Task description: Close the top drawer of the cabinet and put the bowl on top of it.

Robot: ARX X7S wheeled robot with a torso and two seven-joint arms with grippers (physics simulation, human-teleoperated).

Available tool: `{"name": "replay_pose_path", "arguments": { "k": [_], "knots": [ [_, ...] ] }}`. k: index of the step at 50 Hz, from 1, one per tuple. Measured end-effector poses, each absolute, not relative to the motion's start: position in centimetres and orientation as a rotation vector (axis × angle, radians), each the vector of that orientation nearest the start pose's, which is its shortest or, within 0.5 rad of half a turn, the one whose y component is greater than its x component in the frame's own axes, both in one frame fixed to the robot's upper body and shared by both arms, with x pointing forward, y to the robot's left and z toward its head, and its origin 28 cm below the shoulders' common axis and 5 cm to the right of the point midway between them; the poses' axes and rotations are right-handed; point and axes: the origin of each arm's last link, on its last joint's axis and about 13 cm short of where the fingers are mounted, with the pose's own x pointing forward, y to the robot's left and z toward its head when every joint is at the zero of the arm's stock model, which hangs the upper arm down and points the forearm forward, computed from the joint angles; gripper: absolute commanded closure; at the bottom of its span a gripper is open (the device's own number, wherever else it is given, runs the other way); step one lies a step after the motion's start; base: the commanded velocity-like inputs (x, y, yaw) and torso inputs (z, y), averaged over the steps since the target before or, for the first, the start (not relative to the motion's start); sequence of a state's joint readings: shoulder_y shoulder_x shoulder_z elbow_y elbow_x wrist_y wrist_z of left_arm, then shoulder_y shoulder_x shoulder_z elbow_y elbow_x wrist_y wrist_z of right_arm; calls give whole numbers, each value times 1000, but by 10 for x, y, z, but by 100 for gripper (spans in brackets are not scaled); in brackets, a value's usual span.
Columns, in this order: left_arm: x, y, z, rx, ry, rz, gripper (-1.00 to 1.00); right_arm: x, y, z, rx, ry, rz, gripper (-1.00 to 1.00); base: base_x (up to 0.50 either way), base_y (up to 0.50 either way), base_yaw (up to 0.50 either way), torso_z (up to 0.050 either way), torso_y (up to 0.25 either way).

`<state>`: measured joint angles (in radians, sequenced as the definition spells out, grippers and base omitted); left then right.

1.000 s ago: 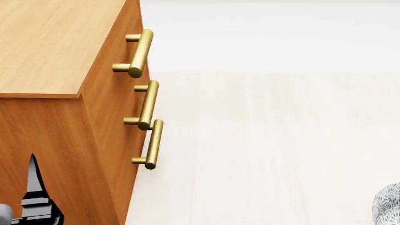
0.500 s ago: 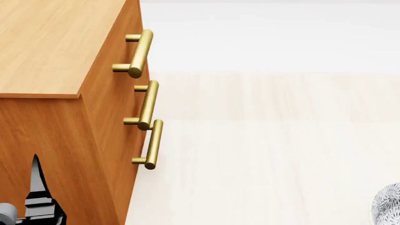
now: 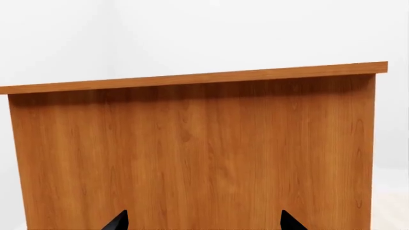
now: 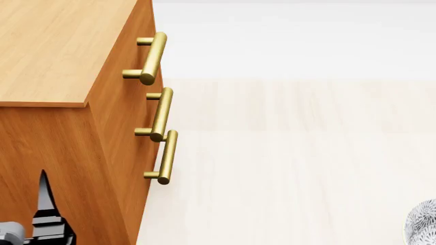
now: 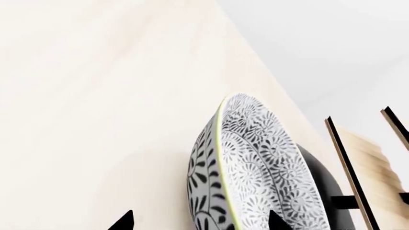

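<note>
The orange-brown cabinet point(image 4: 54, 51) fills the left of the head view, flat top bare. Its top drawer point(image 4: 140, 30) carries the uppermost brass handle point(image 4: 151, 56), and its front looks level with the two fronts below. My left gripper point(image 3: 204, 223) is open and faces the cabinet's plain side panel point(image 3: 191, 153) with nothing between its tips; one of its fingers point(image 4: 45, 196) shows low beside that panel. The patterned bowl point(image 5: 255, 163) lies on the pale floor, just its edge point(image 4: 424, 224) showing in the head view. My right gripper point(image 5: 200, 223) is open, tips either side of the bowl's rim.
Two lower brass handles point(image 4: 162, 113) point(image 4: 167, 155) stick out from the cabinet front. Pale wood floor point(image 4: 293, 153) spreads to the right of the cabinet. A pale light-wood shelf structure point(image 5: 364, 163) with dark edges stands just beyond the bowl.
In the head view my left gripper has slid a little to the right and lower along the cabinet's side. The cabinet, handles and bowl stay as they were.
</note>
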<state>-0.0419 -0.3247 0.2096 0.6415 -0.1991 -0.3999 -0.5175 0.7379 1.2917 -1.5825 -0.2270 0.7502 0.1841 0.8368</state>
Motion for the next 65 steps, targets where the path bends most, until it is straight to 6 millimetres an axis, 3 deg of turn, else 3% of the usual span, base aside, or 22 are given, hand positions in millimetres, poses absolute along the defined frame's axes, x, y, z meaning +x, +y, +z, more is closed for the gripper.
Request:
{"name": "replay_pose_path", "arguments": {
  "k": [14, 28, 29, 40, 51, 65],
  "knots": [
    [195, 208, 121, 73, -235, 172, -100, 161, -256, 71, -857, 415, -54, -100, 0, 0, 0, 0, 0],
    [196, 206, 120, 77, -234, 169, -100, 169, -255, 59, -840, 420, -49, -100, 0, 0, 0, 0, 0],
    [196, 206, 119, 78, -233, 169, -100, 169, -255, 58, -840, 418, -50, 100, 0, 0, 0, 0, 0],
    [198, 206, 116, 82, -225, 173, -100, 186, -255, 62, -850, 339, -87, 100, 0, 0, 0, -1, 0],
    [200, 206, 114, 84, -223, 177, -100, 184, -250, 62, -806, 340, -79, 100, 0, 0, 0, 0, 0],
    [201, 207, 112, 82, -216, 187, -100, 182, -242, 76, -718, 309, -97, 100, 0, 0, 0, 0, 0]
  ]
}}
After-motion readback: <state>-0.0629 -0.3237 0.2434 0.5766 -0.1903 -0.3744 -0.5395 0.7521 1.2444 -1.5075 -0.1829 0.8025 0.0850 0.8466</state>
